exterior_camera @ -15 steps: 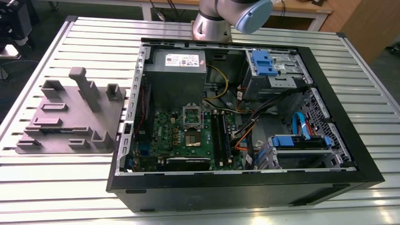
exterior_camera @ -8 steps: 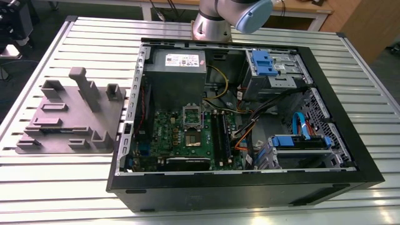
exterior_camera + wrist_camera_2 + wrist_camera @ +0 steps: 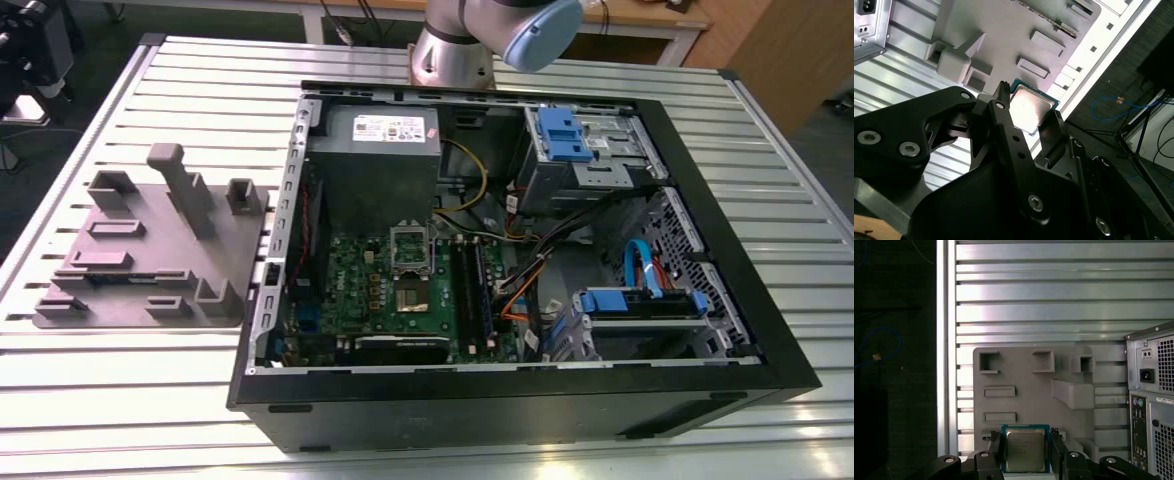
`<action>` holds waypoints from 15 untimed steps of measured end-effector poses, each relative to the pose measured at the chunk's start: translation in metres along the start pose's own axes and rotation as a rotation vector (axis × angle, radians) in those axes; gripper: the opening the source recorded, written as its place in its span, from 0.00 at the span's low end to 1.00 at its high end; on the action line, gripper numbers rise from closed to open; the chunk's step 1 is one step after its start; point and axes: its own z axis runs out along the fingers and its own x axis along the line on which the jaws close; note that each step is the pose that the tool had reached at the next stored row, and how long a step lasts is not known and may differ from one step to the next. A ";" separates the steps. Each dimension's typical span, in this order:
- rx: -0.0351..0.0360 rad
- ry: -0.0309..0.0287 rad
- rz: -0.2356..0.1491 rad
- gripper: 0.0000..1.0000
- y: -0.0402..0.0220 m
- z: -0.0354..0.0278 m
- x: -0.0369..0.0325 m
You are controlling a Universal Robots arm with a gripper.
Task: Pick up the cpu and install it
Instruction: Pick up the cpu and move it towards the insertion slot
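The cpu, a small square chip with a silver top and a thin dark rim, sits between the two black fingers of my gripper. The fingers press on two opposite edges of the chip, so the gripper is shut on it. In both wrist views the chip hangs well above the grey plate. In the exterior view the open socket lies on the green motherboard inside the computer case.
The grey plate, with raised blocks and posts, lies on the slatted metal table at the exterior view's left. Inside the case are a power supply, black memory sticks, cables and blue drive bays. The arm's base stands behind the case.
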 end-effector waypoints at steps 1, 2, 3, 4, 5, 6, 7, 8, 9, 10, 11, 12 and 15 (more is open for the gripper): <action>0.0000 0.0000 0.000 0.47 0.0000 0.0000 -0.0003; 0.0000 -0.0001 0.000 0.47 0.0000 0.0000 -0.0006; 0.0000 0.0000 0.000 0.47 0.0000 0.0000 -0.0008; 0.0000 0.0000 0.000 0.47 0.0000 0.0000 -0.0011; 0.0000 0.0000 0.000 0.47 0.0001 0.0000 -0.0014; 0.0000 0.0000 0.000 0.47 0.0000 0.0000 -0.0017; 0.0000 -0.0001 0.000 0.47 0.0001 0.0001 -0.0020; 0.0000 -0.0001 0.000 0.47 0.0001 0.0001 -0.0023; 0.0000 0.0000 0.000 0.47 0.0001 0.0000 -0.0026; 0.0000 -0.0001 0.000 0.47 0.0001 0.0001 -0.0029; 0.0000 0.0000 0.000 0.47 0.0001 0.0001 -0.0031; 0.0000 0.0000 0.000 0.47 0.0001 0.0001 -0.0035; 0.0001 0.0001 0.000 0.47 0.0001 0.0000 -0.0048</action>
